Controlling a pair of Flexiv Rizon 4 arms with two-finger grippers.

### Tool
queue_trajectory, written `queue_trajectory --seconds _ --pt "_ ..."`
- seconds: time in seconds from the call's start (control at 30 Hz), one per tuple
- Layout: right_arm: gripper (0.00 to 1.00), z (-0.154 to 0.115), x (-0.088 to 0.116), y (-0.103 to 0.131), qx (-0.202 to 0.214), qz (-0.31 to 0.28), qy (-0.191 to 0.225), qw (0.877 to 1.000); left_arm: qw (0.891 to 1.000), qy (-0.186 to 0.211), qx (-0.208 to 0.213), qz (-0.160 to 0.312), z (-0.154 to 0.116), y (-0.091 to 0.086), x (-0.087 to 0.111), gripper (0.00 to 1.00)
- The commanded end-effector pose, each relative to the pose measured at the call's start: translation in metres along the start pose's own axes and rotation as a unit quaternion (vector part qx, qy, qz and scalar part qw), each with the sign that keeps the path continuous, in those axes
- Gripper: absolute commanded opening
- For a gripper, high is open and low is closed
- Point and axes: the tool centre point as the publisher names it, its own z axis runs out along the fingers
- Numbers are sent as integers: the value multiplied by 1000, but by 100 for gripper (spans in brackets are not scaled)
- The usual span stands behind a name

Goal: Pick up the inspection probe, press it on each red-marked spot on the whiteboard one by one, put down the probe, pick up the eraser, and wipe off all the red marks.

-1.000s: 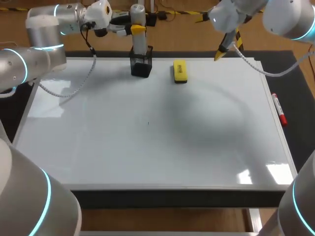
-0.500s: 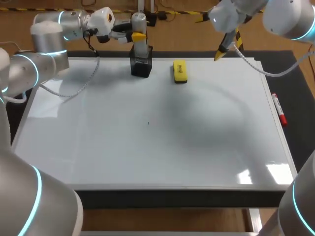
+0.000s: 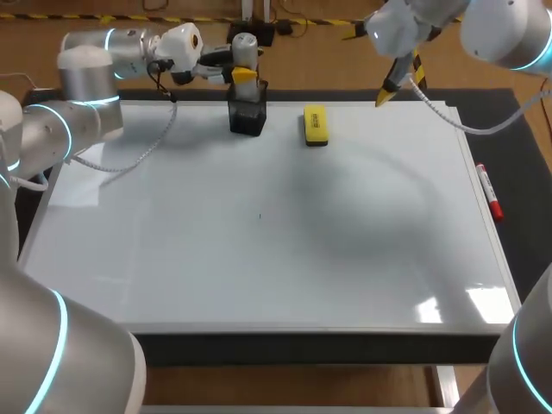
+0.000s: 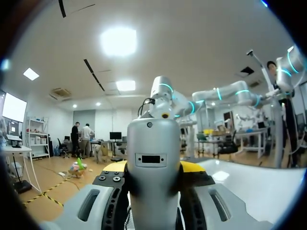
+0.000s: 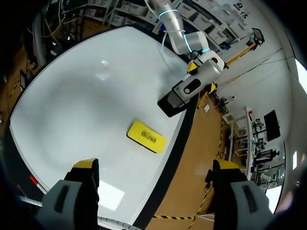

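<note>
Near the whiteboard (image 3: 259, 259) top edge, the left tool (image 3: 241, 73) clamps the upright probe (image 3: 244, 43). The eraser (image 3: 316, 125) lies just right of it, lengthwise up-frame.

Left hand (image 3: 241, 65) clamps the probe (image 3: 245, 43); right hand (image 3: 385, 93) hangs spread wide, arm raised.
</note>
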Motion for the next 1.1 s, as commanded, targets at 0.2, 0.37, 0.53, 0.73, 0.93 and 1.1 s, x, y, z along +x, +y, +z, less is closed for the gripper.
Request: queue_trajectory --seconds 0.2,0.37,0.53,0.73,0.93,1.1 --pt "100 0 0 0 2 -1 2 1000 996 91 8 -9 -7 19 -11 0" --pt "100 0 0 0 2 -1 2 1000 996 94 8 -8 -8 23 -12 25" --pt "100 0 0 0 2 -1 2 1000 996 91 7 -6 -11 22 -12 100" --pt "100 0 0 0 2 -1 2 1000 997 77 -10 6 -17 10 -5 100" --pt "100 0 0 0 2 -1 2 1000 994 23 -100 28 -27 -5 10 100" --pt "100 0 0 0 2 -1 2 1000 982 -29 -184 40 -39 -8 18 100"
